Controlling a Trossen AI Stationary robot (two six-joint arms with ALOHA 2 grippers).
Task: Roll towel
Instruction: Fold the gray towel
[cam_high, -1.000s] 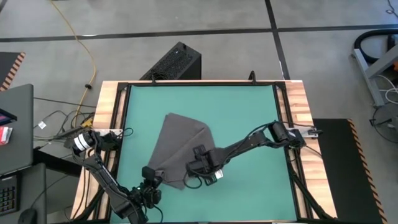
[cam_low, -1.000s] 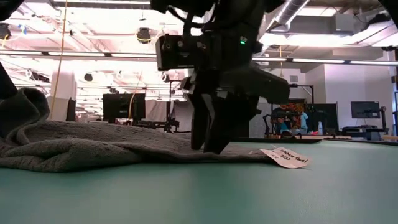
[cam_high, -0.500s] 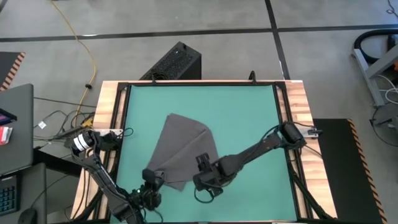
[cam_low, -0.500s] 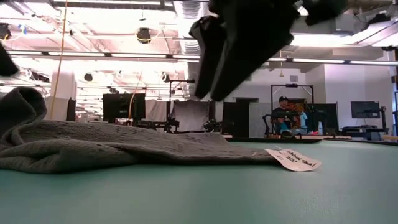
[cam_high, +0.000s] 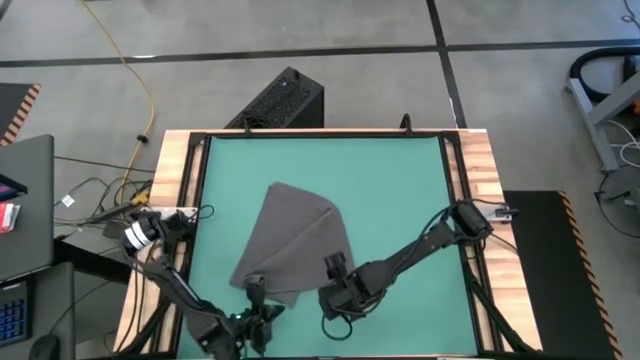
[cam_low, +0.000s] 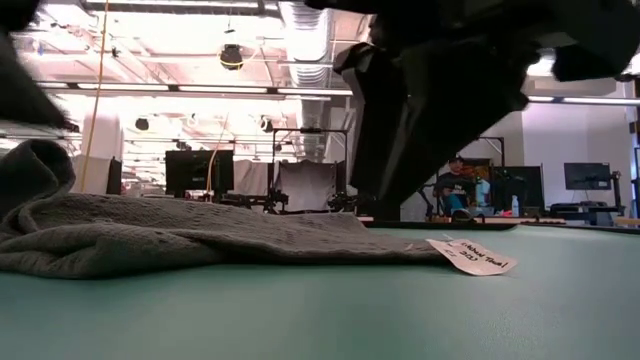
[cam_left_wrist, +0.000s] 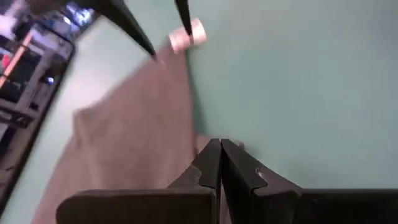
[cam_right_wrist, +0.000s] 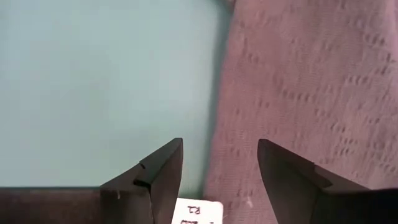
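we see the towel (cam_high: 290, 245) lying on the green worktop (cam_high: 400, 190), a bit toward the left and the near edge. it is folded into a pointy shape, not rolled yet. its little white label (cam_low: 470, 255) sticks out flat on the worktop at the near corner.

our right pincer (cam_high: 335, 278) hangs over that near corner, right by the label. its two fingers (cam_right_wrist: 158, 171) stand wide apart and hold nothing. between them we can see the towel's edge and the label just under it.

our left pincer (cam_high: 256, 295) hovers above the near edge of the towel. its fingers (cam_left_wrist: 211, 165) are pressed together.

we think the towel is soft, light and floppy. it will bend and sag, and it will not break. it looks a bit fuzzy, so it should not slip much, but it may slide on the smooth worktop when we push it.

we think the best place to grab is the near edge, at both corners at once, so the roll comes out even and not crooked.
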